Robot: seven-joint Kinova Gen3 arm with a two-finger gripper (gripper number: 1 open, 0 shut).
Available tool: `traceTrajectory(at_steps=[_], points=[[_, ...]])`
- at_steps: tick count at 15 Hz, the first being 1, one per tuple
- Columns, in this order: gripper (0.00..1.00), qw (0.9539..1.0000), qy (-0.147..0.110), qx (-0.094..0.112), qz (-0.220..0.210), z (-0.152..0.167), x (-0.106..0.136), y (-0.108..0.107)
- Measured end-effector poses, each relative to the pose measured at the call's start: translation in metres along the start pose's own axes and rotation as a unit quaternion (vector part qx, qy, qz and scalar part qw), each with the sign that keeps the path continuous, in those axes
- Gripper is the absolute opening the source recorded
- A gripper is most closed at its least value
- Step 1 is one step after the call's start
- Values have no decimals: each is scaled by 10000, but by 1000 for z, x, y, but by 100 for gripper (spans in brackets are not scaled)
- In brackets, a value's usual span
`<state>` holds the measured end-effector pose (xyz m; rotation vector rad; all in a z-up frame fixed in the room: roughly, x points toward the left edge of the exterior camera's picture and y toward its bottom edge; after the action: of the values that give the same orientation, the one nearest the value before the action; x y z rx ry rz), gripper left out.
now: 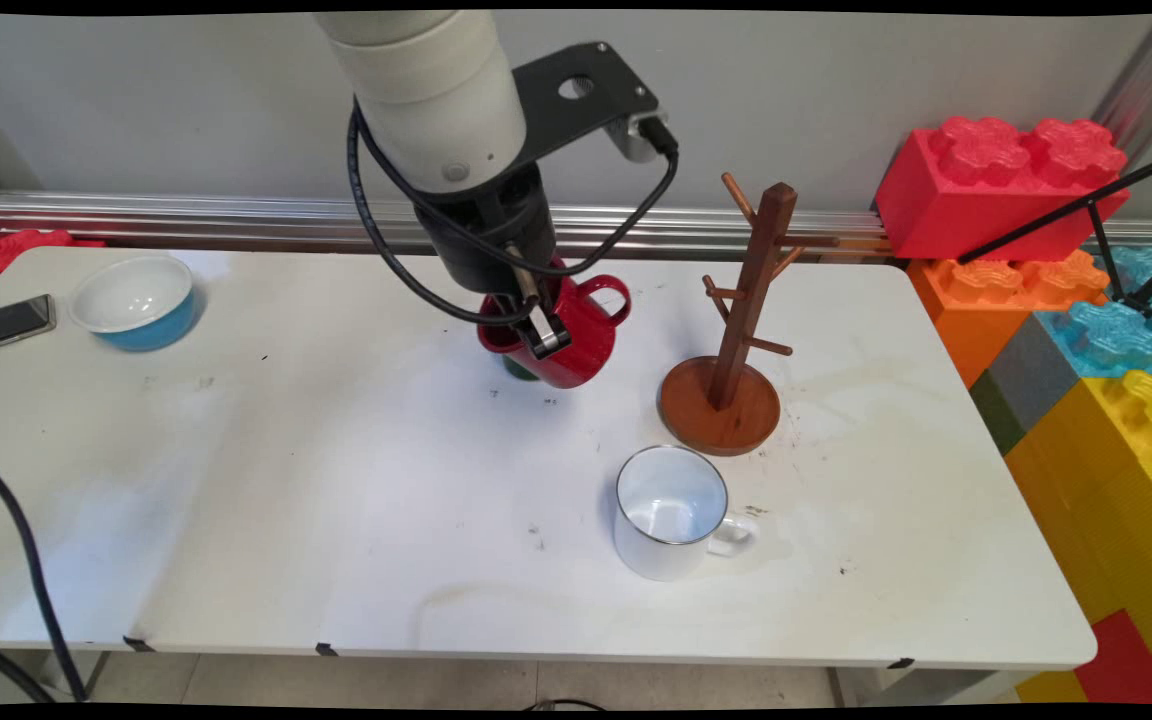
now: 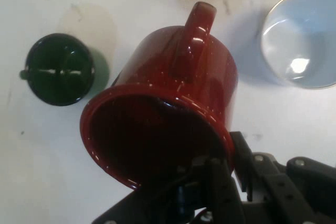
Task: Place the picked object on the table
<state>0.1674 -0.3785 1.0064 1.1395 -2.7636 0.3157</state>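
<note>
Right now my gripper (image 1: 536,335) is clamped on the rim of a glossy red mug (image 1: 566,335), one finger inside the mouth and one outside against the wall, so the jaws are closed down to the thickness of the ceramic. The mug hangs tilted above the white table (image 1: 286,480), clear of the surface, its rounded loop handle (image 1: 608,296) pointing up and to the right. In the hand view the glaze shines with small speckled highlights and the dark round mouth opens toward my camera.

Beneath the mug, almost hidden by it in the main view, sits a small dark green cup (image 2: 60,69), round and shiny, resting on the table just left of the mug as my hand sees it.

To the right stands a wooden mug tree (image 1: 746,300): a smooth brown post with short angled pegs rising from a flat round base. Near it, on the near side, a white enamel mug (image 1: 671,510) stands upright, thin dark line around its lip, handle to the right.

Far left lies a round bowl (image 1: 136,300), blue outside and white inside, with a flat dark phone (image 1: 8,322) beside it at the table's edge. Big plastic building bricks (image 1: 1036,200) in red, orange, blue and yellow are stacked off the right end.
</note>
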Motion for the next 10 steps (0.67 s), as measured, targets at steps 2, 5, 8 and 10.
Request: traceTrajectory(at_steps=[2, 5, 8, 10], points=[[0, 9998, -161, 104, 76, 8, 4, -2], [0, 9988, -396, 244, 153, 21, 9, -7], [0, 9974, -609, 330, 179, 32, 10, -13], [0, 9961, -782, 369, 167, 41, 10, -19]])
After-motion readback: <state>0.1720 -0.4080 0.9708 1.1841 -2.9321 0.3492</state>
